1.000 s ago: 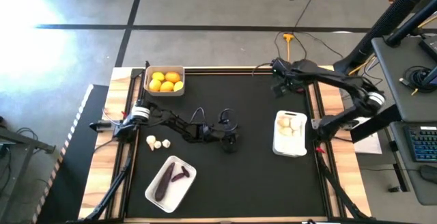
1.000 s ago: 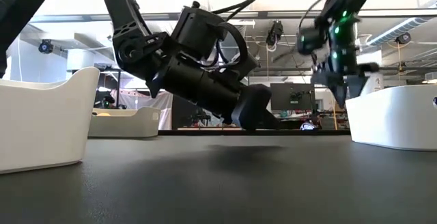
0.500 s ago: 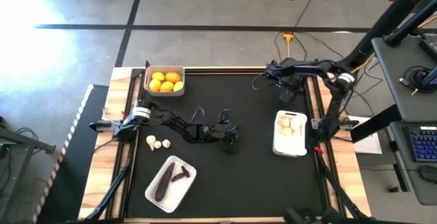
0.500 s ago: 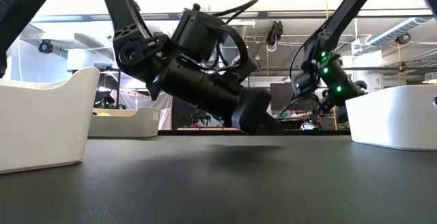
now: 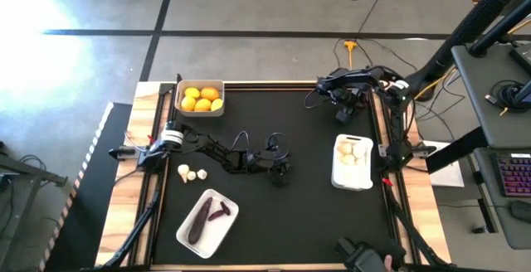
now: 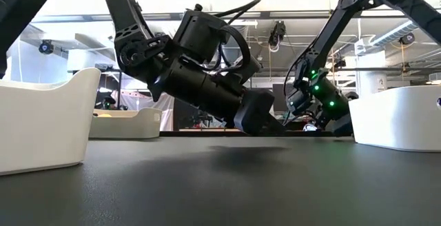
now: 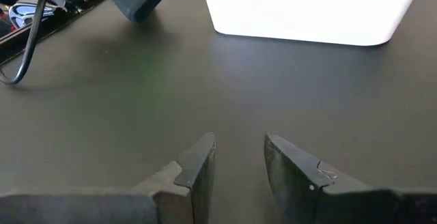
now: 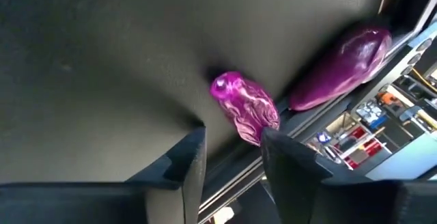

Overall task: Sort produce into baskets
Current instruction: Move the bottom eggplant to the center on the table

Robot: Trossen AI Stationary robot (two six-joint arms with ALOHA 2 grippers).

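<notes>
The right pincer [image 8: 229, 157], fingers apart, is poised at the black counter's [image 5: 282, 214] far right edge; a small mottled purple vegetable [image 8: 244, 108] lies just ahead, long axis pointing outward.

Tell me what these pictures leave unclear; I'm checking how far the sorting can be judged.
- The right gripper and a small purple piece: right wrist view does not show whether they touch.
- High view: the right arm hides that piece and the eggplant beside it.
- Low view: basket walls hide nearly all contents.
- White bulbs on the mat: too small to identify.
</notes>
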